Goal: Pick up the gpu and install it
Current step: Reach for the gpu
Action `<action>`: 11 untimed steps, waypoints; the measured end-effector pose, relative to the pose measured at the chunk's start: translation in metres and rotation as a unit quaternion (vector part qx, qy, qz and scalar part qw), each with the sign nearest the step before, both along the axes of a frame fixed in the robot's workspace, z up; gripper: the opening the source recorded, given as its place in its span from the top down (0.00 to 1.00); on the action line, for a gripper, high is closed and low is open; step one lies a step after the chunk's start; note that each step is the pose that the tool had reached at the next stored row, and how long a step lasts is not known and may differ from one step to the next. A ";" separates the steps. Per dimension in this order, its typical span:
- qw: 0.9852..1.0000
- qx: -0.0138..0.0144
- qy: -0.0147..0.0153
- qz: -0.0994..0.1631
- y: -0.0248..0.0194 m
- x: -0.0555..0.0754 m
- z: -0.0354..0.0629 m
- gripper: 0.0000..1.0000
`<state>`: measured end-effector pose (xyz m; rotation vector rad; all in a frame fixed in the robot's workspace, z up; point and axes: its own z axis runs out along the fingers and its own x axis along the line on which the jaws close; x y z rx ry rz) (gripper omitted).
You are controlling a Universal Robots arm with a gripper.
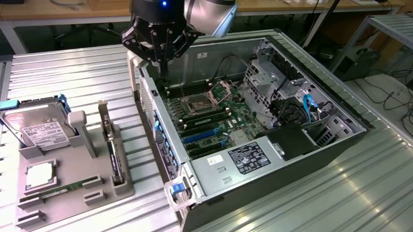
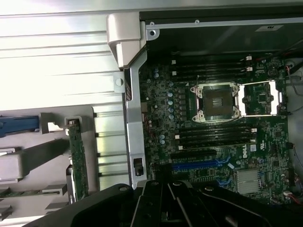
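Above the case (image 1: 258,191), over its wall on the exterior view's left, hung the gripper (image 1: 162,71). Its fingers were pressed together with nothing between them. Inside the case, a black label (image 1: 247,157) on the power supply (image 1: 226,169) carried dense white print too small to read. A white mark (image 2: 243,151) on the motherboard (image 2: 213,142) looked like a Dell logo, though not clearly.

Outside the case, just beside that same wall, a grey tray (image 1: 71,195) held the gpu (image 1: 117,159). It stood on its long edge in a slot, with its silver bracket (image 1: 103,116) at the end nearer the gripper. The gpu sat well below the gripper and to the outer side of the wall, untouched. In the wrist view it showed edge-on (image 2: 77,156) beyond the dark gripper (image 2: 165,189).

Farther from the case on the tray, a hard drive (image 1: 42,128) bore a white label whose print could not be read.
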<state>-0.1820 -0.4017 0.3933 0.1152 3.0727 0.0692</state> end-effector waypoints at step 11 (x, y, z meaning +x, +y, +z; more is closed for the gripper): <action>1.000 0.000 0.000 0.000 -0.0010 -0.010 0.0000 0.89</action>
